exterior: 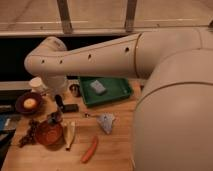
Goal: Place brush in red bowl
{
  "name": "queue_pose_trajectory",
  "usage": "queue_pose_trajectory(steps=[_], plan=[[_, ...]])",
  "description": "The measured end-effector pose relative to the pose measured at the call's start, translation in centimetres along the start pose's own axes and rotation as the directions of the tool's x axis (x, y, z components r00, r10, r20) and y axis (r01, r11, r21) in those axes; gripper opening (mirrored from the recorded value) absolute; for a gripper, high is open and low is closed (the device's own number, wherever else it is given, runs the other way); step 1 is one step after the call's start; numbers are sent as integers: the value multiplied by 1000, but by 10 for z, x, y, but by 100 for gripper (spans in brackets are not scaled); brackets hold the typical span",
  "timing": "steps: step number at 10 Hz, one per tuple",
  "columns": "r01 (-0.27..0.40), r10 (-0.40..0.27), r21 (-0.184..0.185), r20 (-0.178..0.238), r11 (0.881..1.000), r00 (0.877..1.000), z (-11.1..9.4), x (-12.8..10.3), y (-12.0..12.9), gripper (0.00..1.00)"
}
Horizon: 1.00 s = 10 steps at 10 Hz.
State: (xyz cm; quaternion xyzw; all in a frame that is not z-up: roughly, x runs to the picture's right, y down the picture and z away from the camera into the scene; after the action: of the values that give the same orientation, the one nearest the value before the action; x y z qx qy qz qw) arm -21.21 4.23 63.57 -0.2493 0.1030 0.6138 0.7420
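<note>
Warm, dim indoor light over a wooden table (112, 152) of pale planks, grain running left to right. Behind the table, a dark horizontal band (15, 60) along the wall, capped by a light ledge (95, 31). Above the ledge, pale beige panels (95, 12), maybe window panes, split by two grey upright posts (64, 16), slightly tilted. At the left edge of the table, a dark gap with something blue (5, 122), too dim to make out
</note>
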Motion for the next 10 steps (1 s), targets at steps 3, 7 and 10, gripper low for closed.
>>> queue_pose_trajectory(steps=[3, 7, 10], plan=[[42, -42, -12, -34, 999, 999, 2, 15, 15, 0], [90, -97, -52, -137, 995, 986, 39, 35, 37, 0], [113, -126, -76, -190, 991, 974, 54, 41, 49, 0]])
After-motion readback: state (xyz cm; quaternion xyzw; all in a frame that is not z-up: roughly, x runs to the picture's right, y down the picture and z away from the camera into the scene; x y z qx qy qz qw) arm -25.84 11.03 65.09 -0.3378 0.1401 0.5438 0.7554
